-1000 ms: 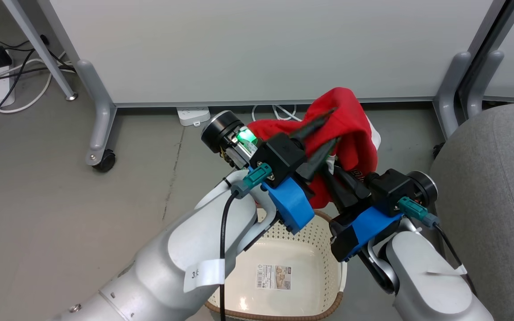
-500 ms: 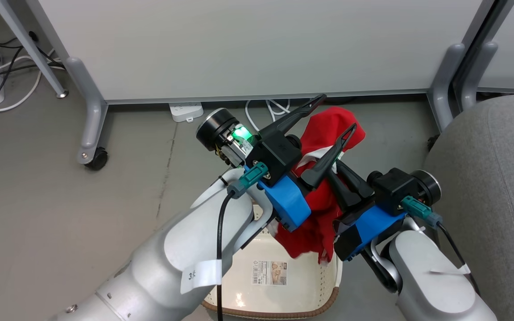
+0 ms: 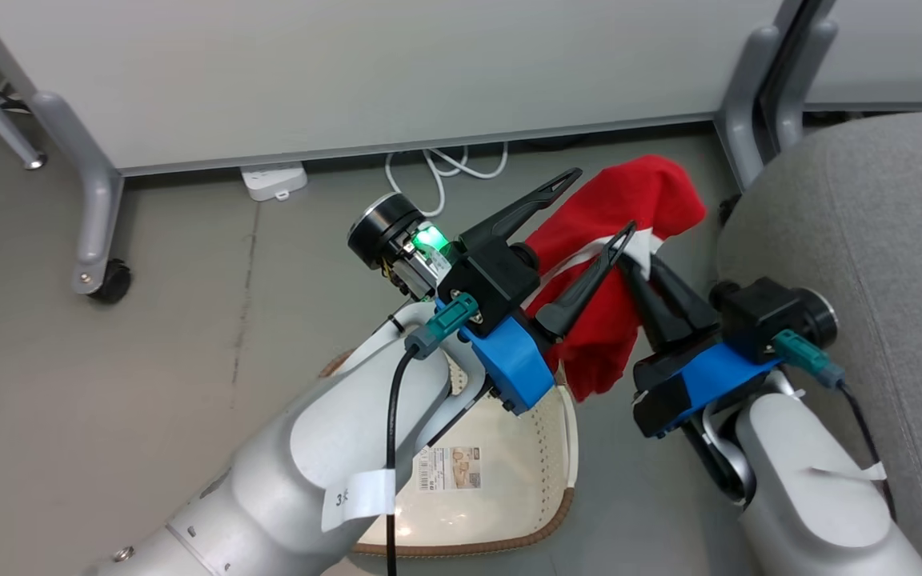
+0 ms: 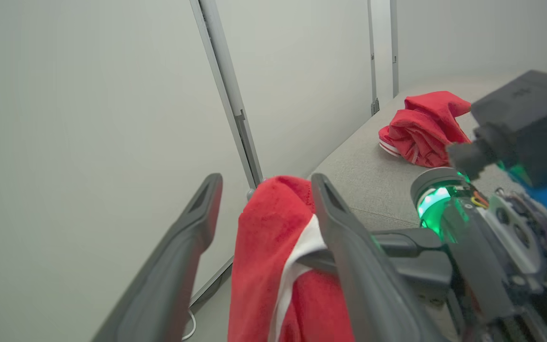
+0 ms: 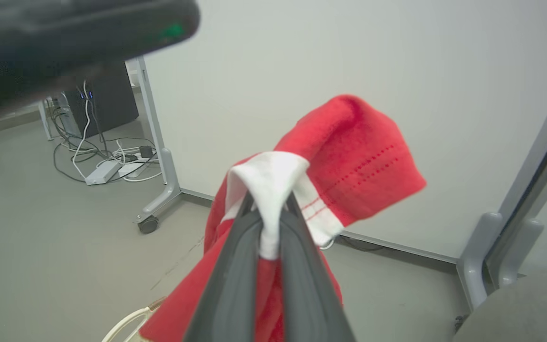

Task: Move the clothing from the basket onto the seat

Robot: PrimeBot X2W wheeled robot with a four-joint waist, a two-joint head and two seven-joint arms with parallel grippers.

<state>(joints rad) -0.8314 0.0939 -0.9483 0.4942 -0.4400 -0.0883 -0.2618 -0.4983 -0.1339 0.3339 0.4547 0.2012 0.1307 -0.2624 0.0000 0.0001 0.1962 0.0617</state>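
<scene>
While the right pincer (image 3: 643,264) is clamped tight on a white-trimmed fold of one red garment (image 3: 629,208), the left pincer (image 3: 601,200) stands with its two dark fingers spread wide apart. The cloth hangs between those left fingers in the left wrist view, but they do not pinch it. The right wrist view shows the white hem squeezed between the right pincer's two fingers, with the red cloth flopping over above them and trailing down below.

There are two pieces of clothing. The red garment in the right pincer hangs in the air above the floor, beyond the far right corner of the basket (image 3: 551,432) and just left of the seat (image 3: 869,240). It touches neither. The second red garment (image 4: 423,128) lies bunched on top of the grey seat, well apart from the first, with white stripes showing at its edge.

One basket stands on the floor, partly hidden under the left forearm. What shows of its inside holds no cloth, and one barcode label (image 3: 449,468) shows on its bottom. One seat fills the right side of the head view.

Behind them runs a pale partition on grey legs. One caster wheel (image 3: 111,284), one white power strip (image 3: 273,180) and a loop of white cable (image 3: 445,164) lie at its foot.
</scene>
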